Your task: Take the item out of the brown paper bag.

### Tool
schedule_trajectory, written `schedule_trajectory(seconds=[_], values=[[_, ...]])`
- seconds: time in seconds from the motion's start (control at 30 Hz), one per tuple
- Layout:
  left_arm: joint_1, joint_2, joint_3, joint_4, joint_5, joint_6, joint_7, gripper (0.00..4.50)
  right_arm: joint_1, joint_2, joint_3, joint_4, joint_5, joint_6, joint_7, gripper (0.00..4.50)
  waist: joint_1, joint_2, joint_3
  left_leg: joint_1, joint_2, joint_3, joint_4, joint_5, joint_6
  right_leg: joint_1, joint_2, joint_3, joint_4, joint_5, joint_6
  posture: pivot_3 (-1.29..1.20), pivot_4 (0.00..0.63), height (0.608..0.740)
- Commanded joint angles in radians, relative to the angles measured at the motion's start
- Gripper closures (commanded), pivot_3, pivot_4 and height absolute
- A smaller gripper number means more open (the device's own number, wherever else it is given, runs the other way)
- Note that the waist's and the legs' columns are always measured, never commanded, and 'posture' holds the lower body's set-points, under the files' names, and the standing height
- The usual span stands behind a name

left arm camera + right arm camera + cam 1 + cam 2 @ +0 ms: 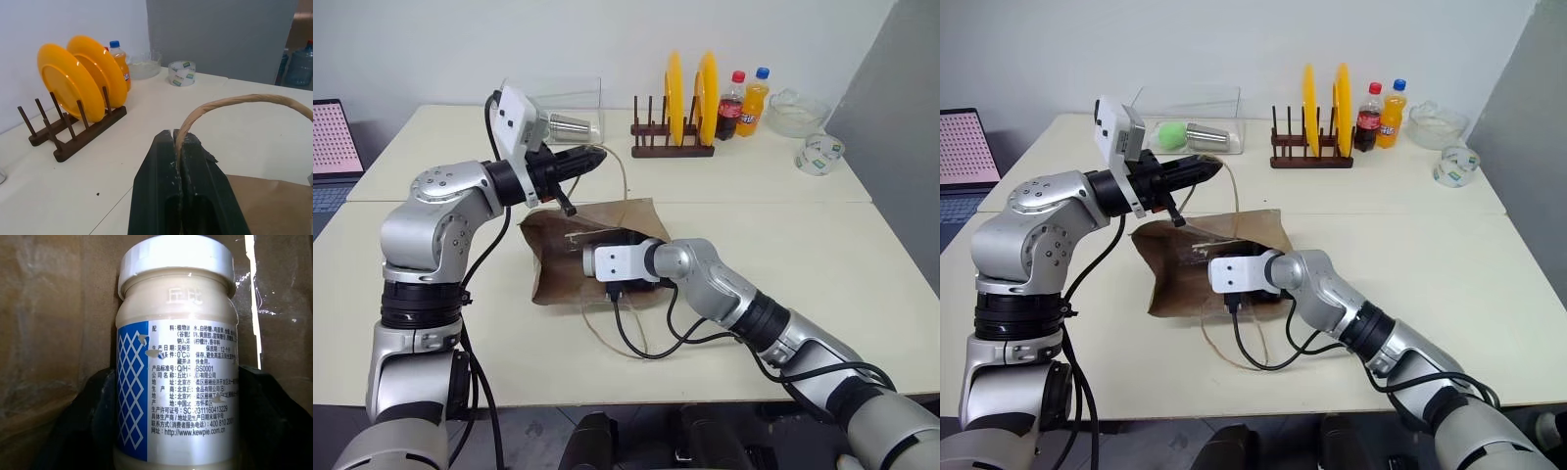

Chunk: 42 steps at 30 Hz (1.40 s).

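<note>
Brown paper bag lies open on its side, well in front of the dish rack. Left gripper jaws clamped on its cord handle; right gripper jaws apart, flanking a white-capped jar inside the bag.

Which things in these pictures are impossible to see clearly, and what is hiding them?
- Right gripper: in the eye views, its fingers are inside the creased brown paper bag.
- White-capped cream plastic jar: right wrist view; bottom cut off by the edge.
- Whether the fingers press the jar: unclear.
- Tan cord handle: left wrist view; far end cut off.
</note>
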Motion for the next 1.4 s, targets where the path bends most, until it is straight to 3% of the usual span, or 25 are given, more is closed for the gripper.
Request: schedule_trajectory(seconds=[0.03, 0.2, 0.53, 0.77, 0.9, 0.97, 1.07, 1.2, 1.4], values=[[-0.008, 0.001, 0.008, -0.021, 0.007, -0.022, 0.006, 4.5, 0.002, -0.006, -0.066, -0.071, 0.033, -0.072, 0.019, 1.47, 0.0, 0.0, 0.0, 0.0, 0.0, 0.0, 0.0, 0.0, 0.0, 0.0, 0.0, 0.0, 0.0, 0.0, 0.0, 0.0, 0.15, 0.74], [-0.009, 0.005, 0.003, 0.001, 0.035, -0.033, 0.021, 4.5, 0.026, -0.008, -0.17, -0.177, 0.174, -0.137, 0.104, 1.47, -0.001, 0.0, 0.001, -0.001, 0.0, 0.0, 0.0, 0.0, 0.0, -0.001, 0.0, 0.0, 0.0, 0.0, 0.0, 0.0, 0.15, 0.74], [-0.022, -0.002, -0.01, 0.093, 0.113, -0.095, 0.04, 4.5, 0.072, 0.005, -0.397, -0.314, 0.612, -0.142, 0.323, 1.47, -0.001, 0.0, 0.001, -0.001, 0.0, -0.001, -0.001, 0.0, 0.0, 0.0, 0.0, -0.001, -0.001, 0.001, -0.001, 0.0, 0.15, 0.74], [-0.024, -0.011, -0.02, 0.125, 0.14, -0.124, 0.038, 4.5, -0.007, 0.07, -0.614, -0.309, 0.865, 0.019, 0.239, 1.47, -0.002, 0.001, 0.001, -0.001, 0.0, -0.001, -0.002, 0.0, 0.0, -0.001, 0.0, -0.001, 0.0, 0.002, -0.004, 0.0, 0.15, 0.74], [-0.019, -0.013, -0.021, 0.127, 0.146, -0.134, 0.04, 4.5, -0.101, 0.034, -0.787, -0.252, 0.937, 0.059, 0.122, 1.47, 0.001, 0.001, 0.001, -0.001, 0.0, -0.001, -0.002, 0.0, 0.0, -0.001, -0.001, -0.001, -0.001, 0.003, -0.004, 0.0, 0.15, 0.74], [-0.015, -0.013, -0.017, 0.121, 0.145, -0.135, 0.041, 4.5, -0.109, -0.022, -0.834, -0.247, 0.928, 0.056, 0.088, 1.47, 0.007, 0.001, 0.001, -0.001, 0.0, -0.001, -0.002, 0.0, 0.0, -0.001, -0.001, -0.002, -0.001, 0.003, -0.004, 0.0, 0.15, 0.74], [-0.01, -0.013, -0.015, 0.118, 0.145, -0.136, 0.042, 4.5, -0.043, -0.197, -0.843, -0.206, 0.817, 0.017, 0.089, 1.47, 0.018, 0.001, 0.001, -0.001, -0.001, 0.0, -0.005, 0.0, 0.0, -0.001, -0.002, -0.002, -0.004, 0.003, -0.004, 0.0, 0.15, 0.74], [-0.009, -0.014, -0.016, 0.118, 0.147, -0.142, 0.041, 4.5, 0.08, -0.426, -0.753, -0.09, 0.625, -0.102, 0.136, 1.47, 0.02, 0.001, 0.001, -0.002, -0.001, 0.001, -0.01, 0.0, 0.0, 0.001, -0.003, -0.001, -0.012, 0.003, -0.003, 0.0, 0.15, 0.74], [-0.02, -0.019, -0.023, 0.132, 0.151, -0.156, 0.033, 4.5, 0.158, -0.555, -0.627, 0.076, 0.453, -0.243, 0.191, 1.47, -0.002, 0.004, 0.003, -0.004, 0.0, 0.008, -0.013, 0.0, 0.001, -0.005, -0.002, 0.003, -0.011, 0.003, -0.002, 0.0, 0.15, 0.74]])
